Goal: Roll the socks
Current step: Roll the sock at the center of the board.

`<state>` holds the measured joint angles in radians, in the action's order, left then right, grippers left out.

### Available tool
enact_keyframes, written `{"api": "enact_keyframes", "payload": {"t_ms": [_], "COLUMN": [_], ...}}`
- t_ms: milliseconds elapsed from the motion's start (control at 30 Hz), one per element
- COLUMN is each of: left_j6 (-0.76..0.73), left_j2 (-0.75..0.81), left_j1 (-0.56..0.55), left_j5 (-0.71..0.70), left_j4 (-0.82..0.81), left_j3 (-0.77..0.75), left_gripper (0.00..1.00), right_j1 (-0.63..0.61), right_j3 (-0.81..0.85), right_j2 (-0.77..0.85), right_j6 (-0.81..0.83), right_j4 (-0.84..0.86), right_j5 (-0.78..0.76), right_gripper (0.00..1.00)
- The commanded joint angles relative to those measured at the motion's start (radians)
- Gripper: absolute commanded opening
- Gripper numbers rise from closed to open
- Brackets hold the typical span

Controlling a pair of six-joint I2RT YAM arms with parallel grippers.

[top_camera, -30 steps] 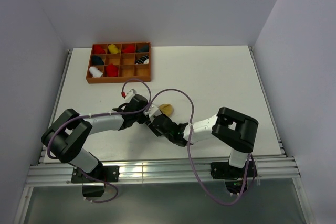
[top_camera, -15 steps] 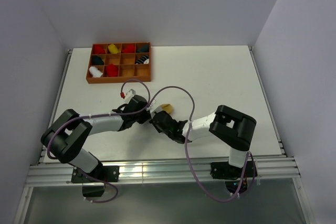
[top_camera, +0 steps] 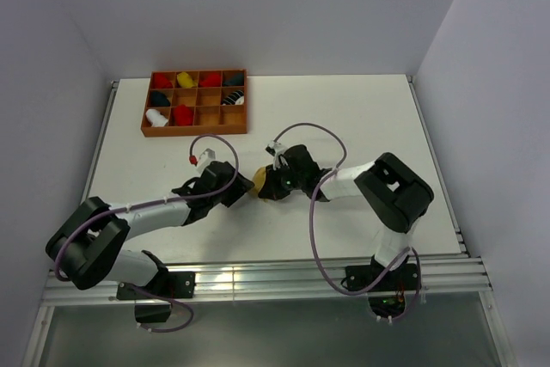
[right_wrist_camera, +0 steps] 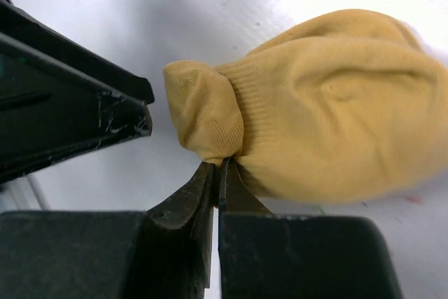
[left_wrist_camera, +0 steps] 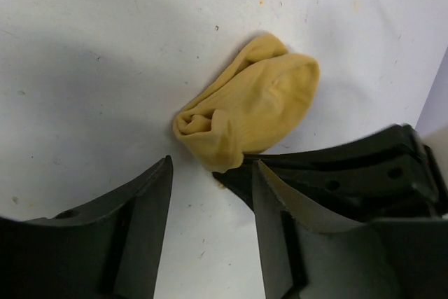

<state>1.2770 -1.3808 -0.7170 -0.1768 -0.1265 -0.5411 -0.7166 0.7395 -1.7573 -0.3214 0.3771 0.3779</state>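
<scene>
The left pincer (left_wrist_camera: 211, 167) and right pincer (right_wrist_camera: 217, 166) crowd the tan sock (left_wrist_camera: 252, 110) from both sides, just beside each other. Beyond it the desk (top_camera: 344, 118) lies open to the back; the tray (top_camera: 195, 132) fills the far-left corner.

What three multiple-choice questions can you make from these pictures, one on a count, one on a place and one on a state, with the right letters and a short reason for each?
1. How many compartments does the wooden tray have?
A. Six
B. Nine
C. Twelve

2. Where does the tan-yellow sock lie?
A. In the wooden tray
B. On the table, between the two grippers
C. At the table's far right corner

3. How does the left gripper stand?
A. Open, with nothing between its fingers
B. Shut on the sock
C. Shut on the tray's rim

Answers:
1 C: the top view shows four columns by three rows.
2 B: the sock rests on the white table, with the left gripper on one side and the right gripper on the other.
3 A: the left wrist view shows its fingers apart, with the sock beyond their tips.
</scene>
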Motion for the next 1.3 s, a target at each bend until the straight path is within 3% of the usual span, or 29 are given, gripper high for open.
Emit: {"api": "enact_keyframes", "payload": {"t_ms": [0, 200, 533, 600, 633, 700, 733, 800, 833, 967, 1000, 1133, 1267], "left_j6": [0.025, 0.035, 0.035, 0.03, 0.027, 0.024, 0.024, 0.024, 0.024, 0.001, -0.007, -0.034, -0.059], "left_j2": [0.028, -0.021, -0.132, -0.159, -0.168, -0.193, -0.196, -0.202, -0.202, -0.198, -0.198, -0.199, -0.205], "left_j1": [-0.006, -0.006, -0.004, -0.004, -0.004, -0.004, -0.004, -0.004, -0.004, -0.006, -0.004, -0.006, -0.006], "left_j5": [0.002, 0.008, -0.03, -0.033, -0.032, -0.023, -0.018, -0.004, 0.002, 0.011, 0.011, 0.026, 0.036], "left_j4": [-0.055, -0.05, -0.027, -0.018, -0.001, 0.019, 0.024, 0.028, 0.031, 0.088, 0.123, 0.211, 0.274], "left_j3": [0.02, 0.004, -0.066, -0.075, -0.088, -0.097, -0.1, -0.099, -0.097, -0.125, -0.135, -0.192, -0.237], "left_gripper": [0.55, 0.54, 0.52, 0.46, 0.35, 0.24, 0.11, 0.0, 0.0, 0.0, 0.0, 0.0, 0.0], "right_j1": [0.035, 0.103, 0.117, 0.118, 0.118, 0.12, 0.118, 0.115, 0.103, 0.039, 0.02, -0.089, -0.167], "right_j3": [0.05, 0.078, 0.112, 0.112, 0.11, 0.098, 0.077, 0.063, 0.051, 0.02, 0.0, -0.067, -0.129], "right_j2": [-0.062, -0.139, -0.2, -0.205, -0.203, -0.188, -0.159, -0.121, -0.076, 0.056, 0.111, 0.231, 0.292], "right_j6": [-0.088, -0.203, -0.231, -0.232, -0.231, -0.223, -0.211, -0.177, -0.136, -0.03, -0.007, 0.082, 0.157], "right_j4": [-0.009, 0.014, -0.027, -0.027, -0.024, 0.006, 0.02, 0.008, -0.003, -0.065, -0.072, -0.041, 0.051], "right_j5": [0.26, 0.364, 0.38, 0.381, 0.385, 0.38, 0.374, 0.313, 0.281, 0.104, -0.009, -0.263, -0.401], "right_gripper": [0.0, 0.0, 0.0, 0.0, 0.0, 0.0, 0.01, 0.08, 0.18, 0.33, 0.37, 0.39, 0.42]}}
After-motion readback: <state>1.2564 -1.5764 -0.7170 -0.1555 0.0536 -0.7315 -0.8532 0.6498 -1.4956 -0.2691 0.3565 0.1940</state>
